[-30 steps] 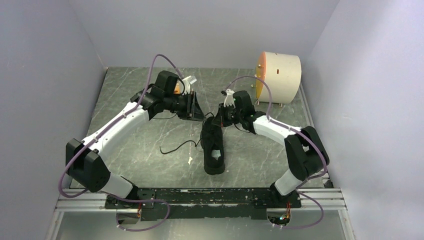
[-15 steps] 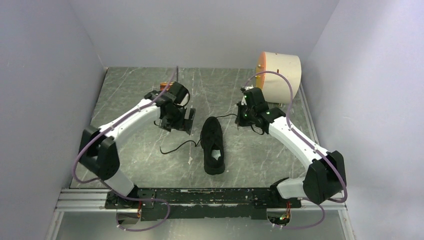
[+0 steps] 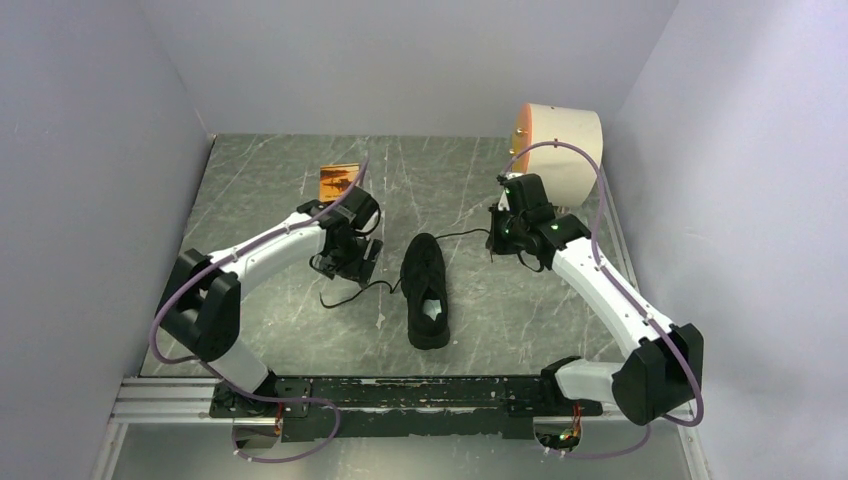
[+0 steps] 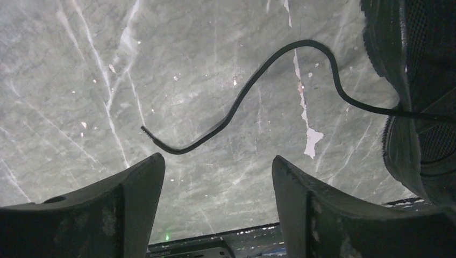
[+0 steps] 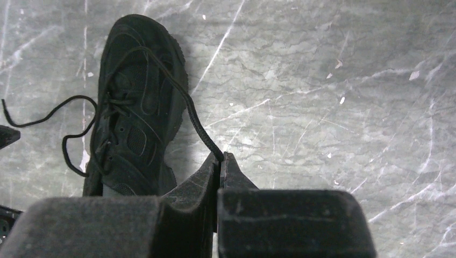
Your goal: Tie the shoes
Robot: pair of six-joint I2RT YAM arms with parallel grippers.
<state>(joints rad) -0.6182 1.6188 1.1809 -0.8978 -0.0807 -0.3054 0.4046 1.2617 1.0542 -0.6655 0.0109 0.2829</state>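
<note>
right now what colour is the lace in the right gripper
Black lace, like the shoe; best in the right wrist view, pinched in the right gripper.

A single all-black knit sneaker (image 3: 427, 290) sits upright on its black sole, untied, well apart from the cream drum (image 3: 560, 150), toe end nearer the drum and heel farther. A pale insole patch (image 3: 430, 312) shows inside. The loose lace (image 4: 242, 97) curls on the side away from the drum. The taut lace (image 5: 188, 107) stretches drumward, pinched in the right gripper (image 5: 220, 158).
</note>
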